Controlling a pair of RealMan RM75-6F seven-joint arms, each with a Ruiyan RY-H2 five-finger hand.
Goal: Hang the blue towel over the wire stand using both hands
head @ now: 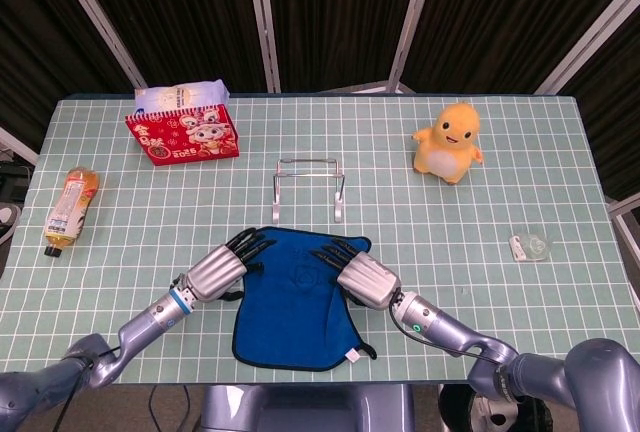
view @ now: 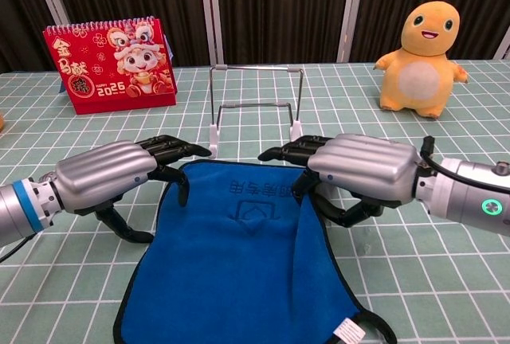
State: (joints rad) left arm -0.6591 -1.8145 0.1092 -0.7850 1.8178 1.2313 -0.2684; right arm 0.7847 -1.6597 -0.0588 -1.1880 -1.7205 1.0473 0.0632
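The blue towel (head: pixel 295 302) (view: pixel 239 256) lies flat at the table's near edge, just in front of the wire stand (head: pixel 308 184) (view: pixel 255 109), which stands upright and bare. My right hand (head: pixel 365 274) (view: pixel 358 170) is on the towel's far right corner and pinches a raised fold of the edge between thumb and fingers. At the far left corner, my left hand (head: pixel 225 267) (view: pixel 111 175) reaches in, its fingertips over the cloth and its thumb on the table beside the edge, gripping nothing.
A red calendar (head: pixel 182 137) (view: pixel 110 65) stands at the back left with a white packet (head: pixel 180 95) behind it. A bottle (head: pixel 68 210) lies at the far left. A yellow plush toy (head: pixel 450 142) (view: pixel 422 49) sits back right, and a small clear packet (head: pixel 530 245) lies right.
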